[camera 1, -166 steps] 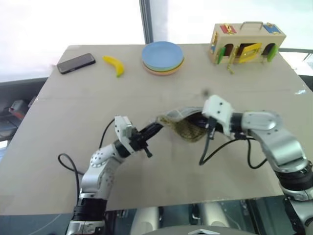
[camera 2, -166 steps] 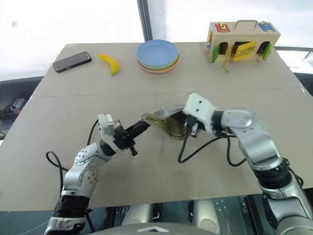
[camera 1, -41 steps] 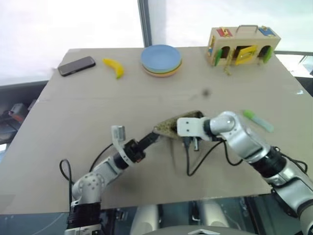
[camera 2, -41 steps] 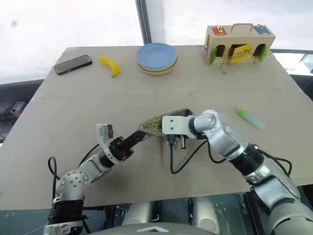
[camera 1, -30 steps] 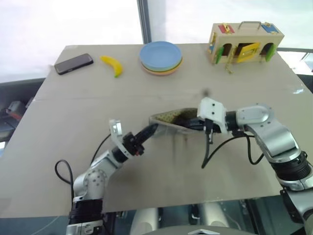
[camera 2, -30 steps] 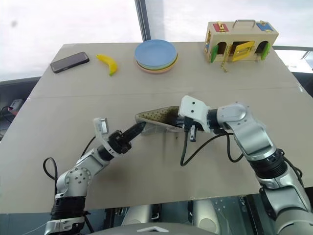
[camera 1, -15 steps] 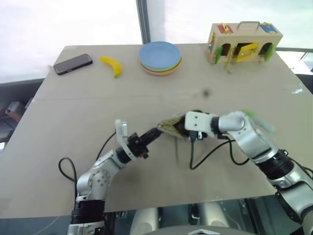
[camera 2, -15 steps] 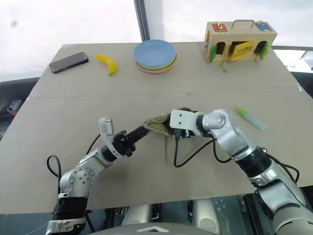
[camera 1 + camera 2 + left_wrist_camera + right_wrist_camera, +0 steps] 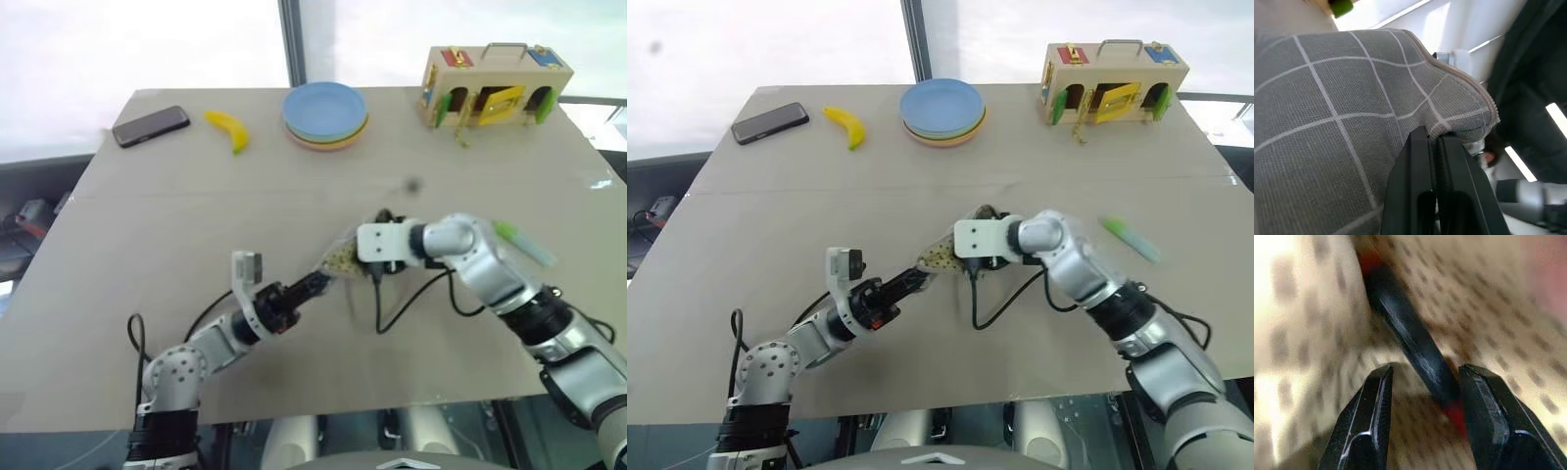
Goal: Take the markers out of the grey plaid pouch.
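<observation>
The grey plaid pouch (image 9: 342, 258) hangs lifted over the table's middle, its yellowish dotted lining showing. My left gripper (image 9: 317, 282) is shut on the pouch's edge (image 9: 1459, 122). My right gripper (image 9: 1425, 369) reaches into the pouch mouth from the right, behind its white wrist block (image 9: 382, 242). Its fingers stand open inside the lining, and the black marker with red ends (image 9: 1410, 340) lies between them. Whether a finger touches it I cannot tell. The green marker (image 9: 525, 244) lies on the table to the right, beyond my right forearm.
Along the far edge sit a black phone (image 9: 152, 125), a yellow banana (image 9: 227, 130), a stack of plates (image 9: 325, 115) and a wooden latch box (image 9: 495, 88). A black cable (image 9: 382, 304) dangles from my right wrist.
My left gripper has pulled back toward me and rolled, tilting the pouch up by its edge. My right hand has pushed lower into the pouch mouth.
</observation>
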Controlling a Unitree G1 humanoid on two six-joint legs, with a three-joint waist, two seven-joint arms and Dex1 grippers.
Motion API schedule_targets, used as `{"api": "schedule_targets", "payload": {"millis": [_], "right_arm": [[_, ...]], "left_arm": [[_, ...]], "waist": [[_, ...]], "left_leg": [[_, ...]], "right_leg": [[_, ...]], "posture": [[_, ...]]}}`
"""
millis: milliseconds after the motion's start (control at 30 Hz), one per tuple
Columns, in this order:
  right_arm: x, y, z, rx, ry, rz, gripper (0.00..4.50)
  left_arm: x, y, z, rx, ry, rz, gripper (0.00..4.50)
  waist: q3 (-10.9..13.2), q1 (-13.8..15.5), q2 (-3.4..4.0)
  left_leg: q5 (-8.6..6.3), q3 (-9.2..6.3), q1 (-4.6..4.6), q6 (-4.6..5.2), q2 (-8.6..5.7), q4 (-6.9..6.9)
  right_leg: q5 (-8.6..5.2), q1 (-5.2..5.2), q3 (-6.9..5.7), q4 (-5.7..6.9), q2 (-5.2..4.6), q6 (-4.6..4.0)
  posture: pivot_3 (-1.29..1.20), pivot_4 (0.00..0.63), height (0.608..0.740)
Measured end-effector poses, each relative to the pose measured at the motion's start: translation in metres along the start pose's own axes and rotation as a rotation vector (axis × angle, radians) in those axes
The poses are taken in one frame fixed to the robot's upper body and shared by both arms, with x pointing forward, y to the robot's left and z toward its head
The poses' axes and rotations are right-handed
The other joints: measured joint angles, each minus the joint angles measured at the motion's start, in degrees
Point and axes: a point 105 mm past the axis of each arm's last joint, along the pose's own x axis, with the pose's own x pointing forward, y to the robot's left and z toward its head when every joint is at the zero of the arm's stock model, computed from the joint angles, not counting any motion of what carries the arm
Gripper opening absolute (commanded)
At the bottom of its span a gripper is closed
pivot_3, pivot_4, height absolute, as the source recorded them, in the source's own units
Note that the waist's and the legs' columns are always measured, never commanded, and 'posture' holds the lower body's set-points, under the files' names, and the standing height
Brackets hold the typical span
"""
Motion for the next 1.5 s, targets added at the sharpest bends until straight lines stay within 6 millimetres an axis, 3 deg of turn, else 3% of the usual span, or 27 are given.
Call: {"api": "schedule_targets", "payload": {"millis": [167, 233, 467, 867, 1000, 1133, 1167, 1200, 1367, 1500], "right_arm": [[-0.045, -0.001, 0.015, 0.020, 0.068, 0.079, 2.15], [-0.046, -0.001, 0.017, 0.030, 0.071, 0.086, 2.15], [0.000, 0.023, 0.008, -0.001, 0.097, 0.164, 2.15], [0.020, 0.012, 0.005, -0.112, 0.127, 0.068, 2.15], [0.045, 0.015, -0.002, -0.170, 0.152, 0.084, 2.15], [0.059, 0.015, -0.008, -0.194, 0.148, 0.110, 0.95], [0.059, 0.015, -0.009, -0.193, 0.147, 0.114, 0.47], [0.059, 0.015, -0.010, -0.188, 0.145, 0.110, 0.32], [0.043, 0.017, -0.009, -0.118, 0.104, 0.098, 0.32], [0.013, 0.014, 0.001, -0.011, 0.024, 0.102, 0.32]], "left_arm": [[-0.003, 0.007, 0.012, -0.101, -0.063, 0.040, 0.00], [-0.003, 0.011, 0.012, -0.093, -0.066, 0.063, 0.00], [-0.012, 0.032, 0.007, -0.010, -0.050, 0.174, 0.00], [-0.015, 0.031, 0.002, 0.000, -0.057, 0.178, 0.00], [-0.015, 0.032, 0.001, -0.005, -0.064, 0.184, 0.00], [-0.013, 0.033, 0.000, -0.008, -0.073, 0.194, 0.00], [-0.013, 0.034, 0.000, -0.010, -0.073, 0.200, 0.00], [-0.013, 0.035, 0.000, -0.011, -0.073, 0.203, 0.00], [-0.011, 0.034, -0.002, -0.008, -0.074, 0.202, 0.00], [-0.008, 0.032, 0.002, 0.046, -0.082, 0.192, 0.00]], "waist": [[0.0, -0.3, 0.05], [0.0, -0.4, 0.04], [0.0, -0.3, 0.04], [0.0, -0.4, 0.03], [-0.1, -0.6, -0.04], [-0.4, -0.8, -0.28], [-0.4, -0.8, -0.29], [-0.4, -0.8, -0.26], [-0.3, -0.3, -0.11], [-0.2, 0.0, -0.06]], "left_leg": [[0.00, -0.05, 0.10, -0.01, -0.03, 0.00], [0.01, -0.05, 0.11, -0.02, -0.04, 0.00], [0.03, 0.07, 0.04, -0.05, -0.12, 0.00], [0.03, 0.06, 0.08, -0.05, -0.08, 0.01], [0.03, 0.11, 0.22, -0.05, -0.07, 0.01], [-0.05, 0.11, 1.36, -0.14, 0.10, -0.05], [-0.17, 0.03, 1.41, -0.34, 0.17, -0.05], [-0.17, 0.00, 1.38, -0.35, 0.16, -0.06], [-0.11, -0.03, 1.10, -0.42, 0.13, -0.03], [0.05, 0.02, 0.47, -0.16, -0.05, -0.14]], "right_leg": [[-0.17, 0.03, -0.08, 0.03, 0.12, -0.16], [-0.16, 0.03, -0.09, 0.03, 0.21, -0.19], [-0.03, -0.01, 0.04, -0.01, 0.14, -0.39], [-0.11, 0.00, 0.01, 0.02, 0.17, -0.26], [-0.12, 0.07, 0.06, 0.06, 0.19, -0.25], [-0.17, 1.04, -0.02, 0.01, 0.16, -0.22], [-0.18, 1.06, -0.06, 0.00, -0.03, -0.22], [-0.18, 1.02, -0.15, -0.02, -0.23, -0.21], [-0.15, 0.77, -0.28, -0.01, -0.35, -0.23], [0.04, 0.27, -0.27, -0.01, -0.23, -0.53]], "posture": [[0.00, 0.150, 0.740], [0.00, 0.150, 0.740], [0.00, 0.150, 0.740], [0.00, 0.150, 0.740], [0.00, 0.150, 0.740], [0.00, 0.150, 0.740], [0.00, 0.150, 0.740], [0.00, 0.150, 0.740], [0.00, 0.150, 0.740], [0.00, 0.150, 0.740]]}}
